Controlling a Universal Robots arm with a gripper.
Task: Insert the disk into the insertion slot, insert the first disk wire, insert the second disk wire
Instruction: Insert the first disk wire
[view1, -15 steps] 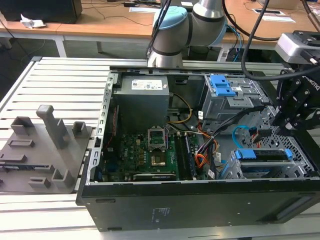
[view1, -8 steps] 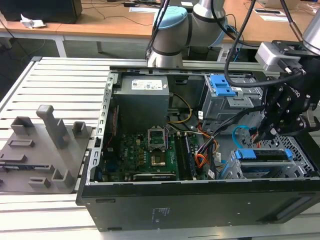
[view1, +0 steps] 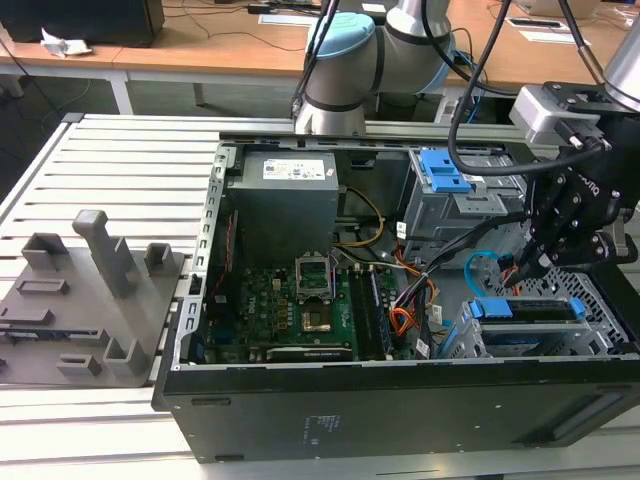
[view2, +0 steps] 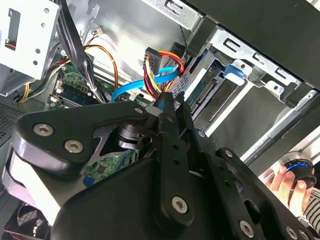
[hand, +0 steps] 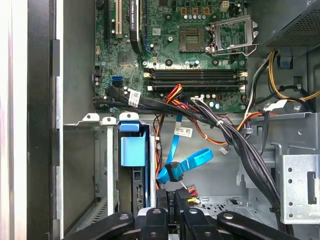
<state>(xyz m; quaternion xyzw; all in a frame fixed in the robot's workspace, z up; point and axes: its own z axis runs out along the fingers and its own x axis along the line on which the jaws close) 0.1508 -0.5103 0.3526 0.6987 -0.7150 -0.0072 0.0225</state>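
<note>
The disk (view1: 527, 309) sits in the insertion slot (view1: 600, 300) at the exterior view's right, its blue carrier (hand: 132, 147) showing at the opening. Just beside the slot, my gripper (view1: 518, 262) is shut on the first disk wire (hand: 191, 192), a bundle of red, orange and black leads. In the second wrist view the fingertips (view2: 167, 102) are a short way from the disk's connector edge (view2: 201, 92), and the leads (view2: 161, 70) rise behind them. The second disk wire (hand: 186, 162), a light-blue loop with a dark plug, hangs loose next to the fingers (hand: 161, 202).
A taller grey cage with blue latch tabs (view1: 445, 172) stands behind the gripper. Thick black cable bundles (hand: 225, 127) cross above the slot. The motherboard (view1: 290, 300) and power supply (view1: 285, 200) fill the case's left. A person's hand (view2: 287, 182) holds a device outside the case.
</note>
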